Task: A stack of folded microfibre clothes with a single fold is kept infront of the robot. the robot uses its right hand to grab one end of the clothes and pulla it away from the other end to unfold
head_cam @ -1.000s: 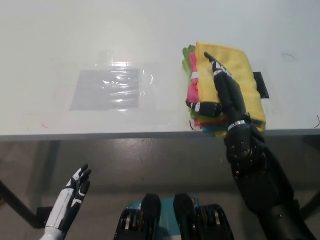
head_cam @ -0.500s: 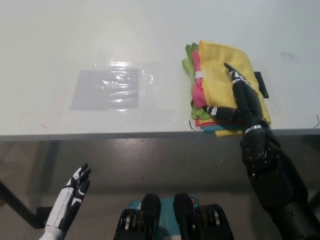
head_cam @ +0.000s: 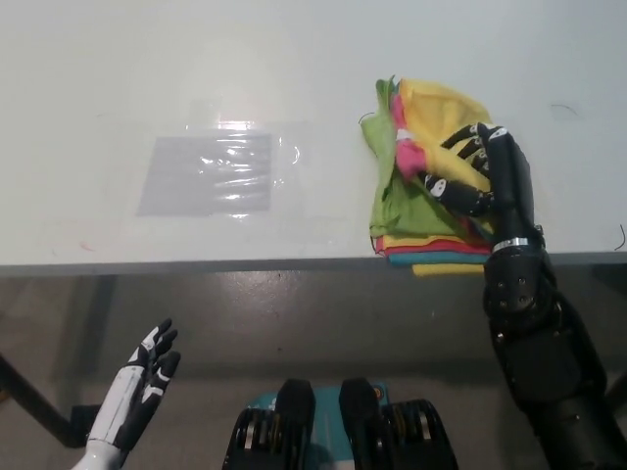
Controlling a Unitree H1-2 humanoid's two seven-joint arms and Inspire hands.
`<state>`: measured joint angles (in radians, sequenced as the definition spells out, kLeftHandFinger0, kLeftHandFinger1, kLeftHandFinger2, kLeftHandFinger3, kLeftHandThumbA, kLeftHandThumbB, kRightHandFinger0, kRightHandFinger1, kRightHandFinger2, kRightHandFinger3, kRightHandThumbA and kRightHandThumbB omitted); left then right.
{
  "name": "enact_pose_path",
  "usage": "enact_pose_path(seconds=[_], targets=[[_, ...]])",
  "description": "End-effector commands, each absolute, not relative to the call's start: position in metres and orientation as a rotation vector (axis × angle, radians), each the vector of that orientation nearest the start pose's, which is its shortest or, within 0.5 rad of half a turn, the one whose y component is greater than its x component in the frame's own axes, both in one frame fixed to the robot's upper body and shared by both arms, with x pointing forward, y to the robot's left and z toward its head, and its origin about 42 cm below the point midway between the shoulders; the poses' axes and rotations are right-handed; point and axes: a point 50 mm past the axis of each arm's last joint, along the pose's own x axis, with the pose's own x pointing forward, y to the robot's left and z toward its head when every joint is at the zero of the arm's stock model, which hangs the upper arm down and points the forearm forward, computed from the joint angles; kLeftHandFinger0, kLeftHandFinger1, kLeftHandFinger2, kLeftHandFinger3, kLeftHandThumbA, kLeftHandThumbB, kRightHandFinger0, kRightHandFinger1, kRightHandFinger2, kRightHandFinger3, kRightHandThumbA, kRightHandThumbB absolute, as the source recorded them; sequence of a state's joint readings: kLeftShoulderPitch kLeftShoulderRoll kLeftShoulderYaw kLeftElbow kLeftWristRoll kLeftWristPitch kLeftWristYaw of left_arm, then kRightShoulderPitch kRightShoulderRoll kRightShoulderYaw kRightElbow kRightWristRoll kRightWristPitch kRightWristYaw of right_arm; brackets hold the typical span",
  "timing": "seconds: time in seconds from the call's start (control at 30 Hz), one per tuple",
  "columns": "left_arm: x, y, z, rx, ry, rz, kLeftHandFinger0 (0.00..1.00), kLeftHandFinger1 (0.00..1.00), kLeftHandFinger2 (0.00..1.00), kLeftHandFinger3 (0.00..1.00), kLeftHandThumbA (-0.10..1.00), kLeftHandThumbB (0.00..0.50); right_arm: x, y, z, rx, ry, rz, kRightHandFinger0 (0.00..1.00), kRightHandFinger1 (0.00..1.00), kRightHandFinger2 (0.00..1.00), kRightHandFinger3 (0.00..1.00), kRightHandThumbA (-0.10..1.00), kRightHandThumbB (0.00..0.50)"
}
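Pale grey table (head_cam: 118, 59) filling the upper half of the view, near edge running straight across just below the middle; dark floor beneath.

Low at the far left, below the table edge: white left hand (head_cam: 137, 392), resting, fingers spread and empty, well apart from everything on the table.

Left of centre on the tabletop: flat clear plastic sheet (head_cam: 211, 174), glare across it, lying alone, well apart from the cloths.

Right of centre, at the near edge: stack of folded microfibre cloths (head_cam: 416, 211), slightly overhanging the edge at its near end. Green cloth (head_cam: 397, 201) showing on the left of the pile, with red, teal and yellow edges layered beneath along the near side. Yellow top cloth (head_cam: 441, 108) bunched and lifted toward the far right, a pink fold (head_cam: 407, 155) pulled up with it.

Right of the stack: black right hand (head_cam: 485, 171), fingers curled shut, pinching the bunched yellow and pink layers; how many layers caught, hard to tell at this angle. Black forearm dropping from there to the lower right corner.

Small black mark (head_cam: 566, 108) on the table at the far right.
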<state>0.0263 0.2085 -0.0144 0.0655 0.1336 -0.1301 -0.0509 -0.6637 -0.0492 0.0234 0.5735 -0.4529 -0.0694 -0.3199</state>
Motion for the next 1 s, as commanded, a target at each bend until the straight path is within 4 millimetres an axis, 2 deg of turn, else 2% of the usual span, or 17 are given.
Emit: enact_pose_path(seconds=[0.0, 0.17, 0.23, 0.27, 0.37, 0.4, 0.43, 0.47, 0.57, 0.6, 0.67, 0.7, 0.73, 0.8, 0.83, 0.9, 0.97], targets=[[0.279, 0.277, 0.1, 0.384, -0.087, -0.092, 1.0, 1.0, 1.0, 1.0, 0.93, 0.311, 0.48, -0.174, 0.224, -0.421, -0.4, -0.213, 0.08, 0.37, 0.66, 0.61, 0.85, 0.059], [0.279, 0.277, 0.1, 0.374, -0.084, -0.089, 1.0, 1.0, 1.0, 1.0, 0.93, 0.311, 0.479, -0.182, 0.22, -0.389, -0.402, -0.221, 0.22, 0.52, 0.78, 0.69, 0.86, 0.069], [0.279, 0.278, 0.1, 0.377, -0.081, -0.086, 1.0, 1.0, 1.0, 1.0, 0.94, 0.325, 0.475, -0.185, 0.221, -0.319, -0.402, -0.226, 0.28, 0.6, 0.84, 0.68, 0.83, 0.068], [0.279, 0.278, 0.1, 0.378, -0.08, -0.083, 1.0, 1.0, 1.0, 1.0, 0.94, 0.33, 0.473, -0.187, 0.223, -0.281, -0.403, -0.231, 0.28, 0.59, 0.83, 0.66, 0.82, 0.067], [0.278, 0.278, 0.099, 0.386, -0.077, -0.078, 1.0, 1.0, 1.0, 1.0, 0.96, 0.329, 0.466, -0.192, 0.228, -0.133, -0.418, -0.257, 0.13, 0.35, 0.57, 0.56, 0.81, 0.026], [0.278, 0.278, 0.098, 0.384, -0.076, -0.076, 1.0, 1.0, 1.0, 1.0, 0.96, 0.329, 0.464, -0.194, 0.229, -0.094, -0.418, -0.268, 0.1, 0.31, 0.53, 0.53, 0.81, 0.023], [0.277, 0.279, 0.097, 0.39, -0.073, -0.075, 1.0, 1.0, 1.0, 1.0, 0.96, 0.322, 0.461, -0.2, 0.228, 0.043, -0.423, -0.31, 0.0, 0.13, 0.37, 0.41, 0.72, 0.012], [0.274, 0.279, 0.096, 0.389, -0.068, -0.074, 1.0, 1.0, 1.0, 1.0, 0.96, 0.322, 0.459, -0.201, 0.225, 0.067, -0.421, -0.324, 0.0, 0.11, 0.35, 0.4, 0.68, 0.014], [0.273, 0.28, 0.094, 0.376, -0.065, -0.066, 1.0, 1.0, 1.0, 1.0, 0.94, 0.323, 0.458, -0.221, 0.215, 0.275, -0.387, -0.463, 0.0, 0.16, 0.49, 0.49, 0.63, 0.015], [0.273, 0.28, 0.094, 0.373, -0.063, -0.063, 1.0, 1.0, 1.0, 1.0, 0.94, 0.33, 0.459, -0.232, 0.209, 0.318, -0.368, -0.515, 0.0, 0.18, 0.53, 0.58, 0.68, 0.015], [0.273, 0.281, 0.095, 0.377, -0.061, -0.062, 1.0, 1.0, 1.0, 1.0, 0.94, 0.322, 0.461, -0.246, 0.201, 0.418, -0.353, -0.584, 0.0, 0.2, 0.59, 0.67, 0.58, 0.0], [0.272, 0.281, 0.095, 0.38, -0.06, -0.063, 1.0, 1.0, 1.0, 1.0, 0.95, 0.328, 0.462, -0.26, 0.193, 0.477, -0.336, -0.635, 0.0, 0.21, 0.63, 0.8, 0.58, 0.0], [0.271, 0.28, 0.094, 0.378, -0.059, -0.065, 1.0, 1.0, 1.0, 1.0, 0.95, 0.327, 0.461, -0.27, 0.187, 0.527, -0.321, -0.669, 0.0, 0.18, 0.61, 0.82, 0.58, 0.0], [0.269, 0.28, 0.092, 0.378, -0.059, -0.065, 1.0, 1.0, 1.0, 1.0, 0.96, 0.326, 0.46, -0.282, 0.179, 0.58, -0.267, -0.715, 0.0, 0.17, 0.61, 0.79, 0.64, 0.0], [0.269, 0.279, 0.092, 0.376, -0.057, -0.066, 1.0, 1.0, 1.0, 1.0, 0.95, 0.321, 0.46, -0.292, 0.175, 0.635, -0.241, -0.755, 0.0, 0.16, 0.6, 0.72, 0.6, 0.0], [0.272, 0.279, 0.094, 0.37, -0.061, -0.065, 1.0, 1.0, 1.0, 1.0, 0.94, 0.323, 0.462, -0.308, 0.171, 0.681, -0.218, -0.777, 0.0, 0.2, 0.65, 0.67, 0.66, 0.0], [0.27, 0.282, 0.093, 0.364, -0.056, -0.062, 1.0, 1.0, 1.0, 1.0, 0.93, 0.32, 0.46, -0.317, 0.163, 0.687, -0.198, -0.799, 0.0, 0.15, 0.56, 0.58, 0.71, 0.0]])
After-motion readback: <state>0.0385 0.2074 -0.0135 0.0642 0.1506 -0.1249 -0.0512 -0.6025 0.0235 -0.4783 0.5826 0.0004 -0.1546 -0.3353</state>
